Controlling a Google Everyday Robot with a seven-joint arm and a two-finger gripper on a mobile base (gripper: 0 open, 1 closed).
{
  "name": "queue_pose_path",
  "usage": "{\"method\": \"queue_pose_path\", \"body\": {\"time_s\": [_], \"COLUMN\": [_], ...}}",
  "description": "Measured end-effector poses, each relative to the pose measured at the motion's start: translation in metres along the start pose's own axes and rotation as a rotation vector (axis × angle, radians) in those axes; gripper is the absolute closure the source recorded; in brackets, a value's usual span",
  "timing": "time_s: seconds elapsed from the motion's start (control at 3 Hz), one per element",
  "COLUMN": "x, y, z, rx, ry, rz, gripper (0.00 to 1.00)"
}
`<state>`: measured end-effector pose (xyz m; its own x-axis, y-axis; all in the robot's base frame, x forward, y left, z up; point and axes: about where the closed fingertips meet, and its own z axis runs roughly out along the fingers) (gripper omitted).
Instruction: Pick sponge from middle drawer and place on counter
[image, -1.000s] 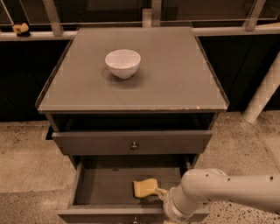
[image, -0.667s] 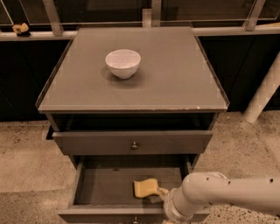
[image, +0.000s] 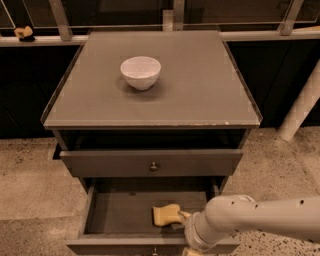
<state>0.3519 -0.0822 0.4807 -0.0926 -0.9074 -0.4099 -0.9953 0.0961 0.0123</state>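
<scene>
The pale-yellow sponge (image: 166, 215) lies flat on the floor of the open middle drawer (image: 120, 210), right of its centre. My gripper (image: 183, 218) reaches in from the right on a thick white arm and is at the sponge's right edge, above the drawer's front edge. The arm's wrist hides most of the gripper. The grey counter (image: 200, 85) sits above the drawers, well away from the gripper.
A white bowl (image: 141, 72) stands on the counter, left of centre. The drawer above (image: 154, 166), with a round knob, is pulled out slightly. A white post (image: 300, 107) stands at the right. A small tan lump (image: 23, 33) rests on the back ledge, far left.
The arm has shifted slightly to the left, bringing the gripper closer against the sponge's right edge. The sponge has not moved.
</scene>
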Motion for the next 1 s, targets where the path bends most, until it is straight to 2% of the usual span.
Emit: {"method": "queue_pose_path", "body": {"time_s": [0.33,0.67,1.0], "x": [-0.012,-0.025,-0.032], "y": [-0.030,-0.065,-0.098], "z": [0.014,0.026,0.032], "rx": [0.038,0.050,0.060], "ry": [-0.035,-0.062,-0.075], "rz": [-0.033,-0.045,-0.024], "gripper": [0.00,0.00,0.00]}}
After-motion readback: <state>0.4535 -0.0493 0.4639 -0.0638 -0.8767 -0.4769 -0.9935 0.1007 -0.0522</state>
